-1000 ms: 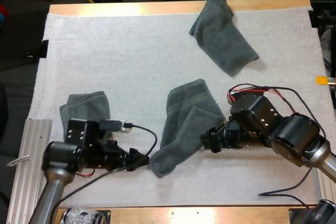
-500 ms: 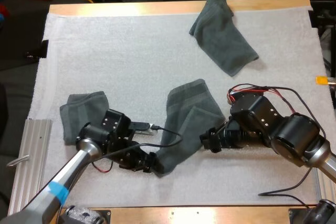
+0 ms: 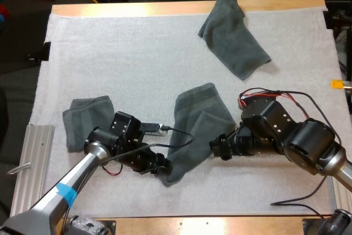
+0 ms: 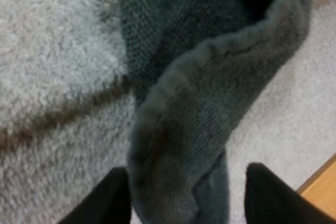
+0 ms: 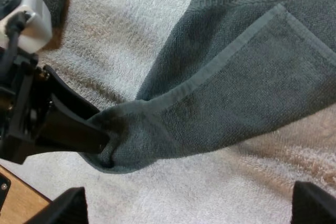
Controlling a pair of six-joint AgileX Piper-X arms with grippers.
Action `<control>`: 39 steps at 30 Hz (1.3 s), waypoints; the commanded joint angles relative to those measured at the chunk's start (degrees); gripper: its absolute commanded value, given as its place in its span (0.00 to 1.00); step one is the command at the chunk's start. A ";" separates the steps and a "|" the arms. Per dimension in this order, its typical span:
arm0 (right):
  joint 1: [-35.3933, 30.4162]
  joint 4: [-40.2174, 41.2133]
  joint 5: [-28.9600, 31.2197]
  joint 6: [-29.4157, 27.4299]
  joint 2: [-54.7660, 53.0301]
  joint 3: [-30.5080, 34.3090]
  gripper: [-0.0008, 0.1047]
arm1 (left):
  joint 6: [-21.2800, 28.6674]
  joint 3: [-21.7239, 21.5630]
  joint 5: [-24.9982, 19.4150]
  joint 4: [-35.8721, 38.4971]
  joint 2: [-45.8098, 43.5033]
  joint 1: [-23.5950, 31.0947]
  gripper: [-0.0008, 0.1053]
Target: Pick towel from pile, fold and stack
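A dark grey-green towel (image 3: 195, 127) lies half folded in the middle of the mat. My left gripper (image 3: 160, 165) is at its near left corner, and the wrist view shows its fingers open (image 4: 187, 174) with the bunched corner (image 4: 199, 77) between them. My right gripper (image 3: 218, 148) is held high at the towel's right edge, open (image 5: 189, 203) over bare mat just short of the towel's hem (image 5: 252, 103). From there the left gripper (image 5: 94, 129) shows at the towel's corner. A folded towel (image 3: 88, 115) lies at the left, and a crumpled one (image 3: 234, 37) at the far side.
A ribbed metal rail (image 3: 34, 174) runs along the mat's near left side. The wooden table edge (image 3: 220, 225) is close behind both arms. White mat (image 3: 126, 59) stretches open between the three towels.
My left arm has moved down and slightly right, bringing its gripper onto the middle towel's near corner. The right arm has stayed put.
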 commanded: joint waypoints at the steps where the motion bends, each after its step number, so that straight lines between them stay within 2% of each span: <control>1: -0.23 0.31 -0.46 -0.68 -0.64 -0.28 0.71 | -0.55 -0.02 -0.57 -0.29 0.71 -0.09 0.43; 9: -0.23 0.31 -0.46 -0.68 -0.64 -0.28 0.71 | -0.55 -0.02 -0.57 -0.29 3.37 -0.09 0.41; 11: -0.23 0.31 -0.46 -0.68 -0.64 -0.28 0.71 | -0.55 -0.02 -0.60 -0.29 3.37 -0.09 0.34; 16: -0.23 0.31 -0.30 -0.68 -0.64 -0.28 0.71 | 0.77 -0.02 -1.02 -0.24 3.37 -0.09 0.03; 20: -0.23 0.44 0.22 -0.68 -0.64 -0.28 0.71 | 4.34 -1.08 -5.42 2.78 3.09 -0.09 0.01; 23: -0.23 0.41 0.52 -1.88 -0.64 -0.28 0.71 | 10.09 -4.23 -11.32 8.99 2.25 -0.09 0.01; 26: -0.23 0.32 2.85 -3.11 -0.64 -0.28 0.71 | 15.54 -9.03 -19.21 15.70 0.66 -0.09 0.01; 31: -0.23 0.32 5.31 -4.85 -0.64 -0.28 0.71 | 23.17 -19.55 -28.26 24.24 -3.13 -0.09 0.01; 34: -0.23 0.32 5.55 -5.02 -0.64 -0.28 0.71 | 25.00 -24.99 -30.56 28.62 -4.54 -0.09 0.01; 39: -0.23 0.32 5.54 -5.02 -0.64 -0.28 0.71 | 26.40 -29.40 -33.73 30.91 -7.00 -3.59 0.01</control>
